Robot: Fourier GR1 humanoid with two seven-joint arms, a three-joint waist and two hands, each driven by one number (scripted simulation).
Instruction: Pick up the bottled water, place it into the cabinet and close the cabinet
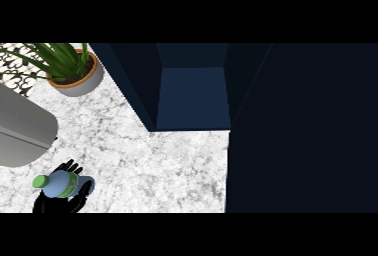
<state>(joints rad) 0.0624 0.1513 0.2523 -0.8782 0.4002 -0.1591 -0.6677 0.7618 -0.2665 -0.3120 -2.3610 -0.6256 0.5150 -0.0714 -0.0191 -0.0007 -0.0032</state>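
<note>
Bottled water [57, 184] sits in my left hand [59, 204] at the near left corner of the marble counter [162, 170]. Its green cap points left and its pale blue body lies across my palm. My fingers [71, 166] are curled up around the far side of the bottle and round its right end, so I am wrapped round it rather than spread flat. I cannot tell whether it is lifted off the stone or just touching it. My right hand shows nowhere.

The cabinet [129, 80] stands far and to the right of me, well apart from the bottle. It is open, with a lighter blue floor showing between its dark walls. The tall dark panel [303, 130] filling the right side looks to me like its door swung out toward the near edge. A potted plant [74, 75] stands at the far left, beside the cabinet's left wall.

I judge the pick-up to be done or nearly so, and the carry to be the step in hand. Next I need to bring the bottle away from me and to the right, across the bare counter, into that opening without knocking the left wall or the plant. I would want it upright before I let go. Shutting the door comes only after that.
</note>
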